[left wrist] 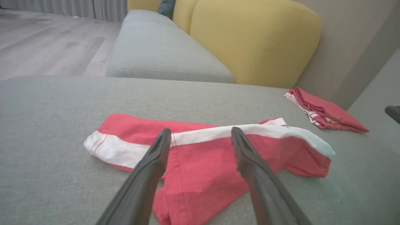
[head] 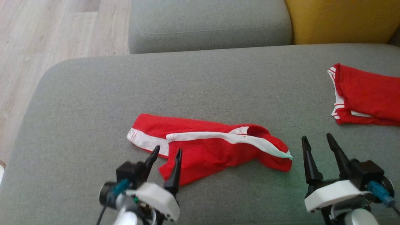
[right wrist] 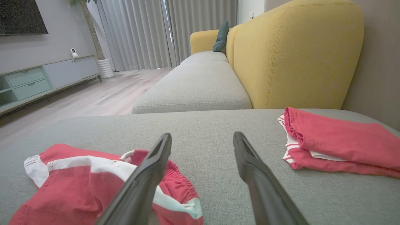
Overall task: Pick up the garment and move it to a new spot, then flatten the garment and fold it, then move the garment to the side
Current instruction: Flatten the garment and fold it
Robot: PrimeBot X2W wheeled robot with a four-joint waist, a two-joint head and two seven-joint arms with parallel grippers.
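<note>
1. Left gripper [head: 167,149] sits nearest the head camera. Its two long dark fingers are spread wide with nothing between them, and the tips lie over the near-left edge of the garment. I cannot tell whether they touch the cloth.
2. Right gripper [head: 316,137] is just as wide open and empty. It hangs over bare cushion just beside the garment's right end.
3. The task's thing is a crumpled red fabric garment [head: 203,150] with a white side stripe and a white hem. It lies on the broad grey woven sofa cushion [head: 93,109], near the front edge and roughly midway between the two arms. One part is doubled under, and the gathered waistband [right wrist: 179,182] is bunched at the right end.
4. Well apart at the far right rests a folded red-and-white cloth [head: 368,97], close to the yellow upholstered backrest [head: 340,18]. It looks finished and is probably not the piece in hand.
5. Step in hand, as I judge it — the opening pick-up. The garment is rumpled, neither arm holds it, and both are posed at its ends.
6. The next move likely calls for the left fingers to drop onto the hem edge and pinch one layer. The right arm would shift a little leftward to catch the waistband — then both would lift together so the cloth hangs open and not twisted.
</note>
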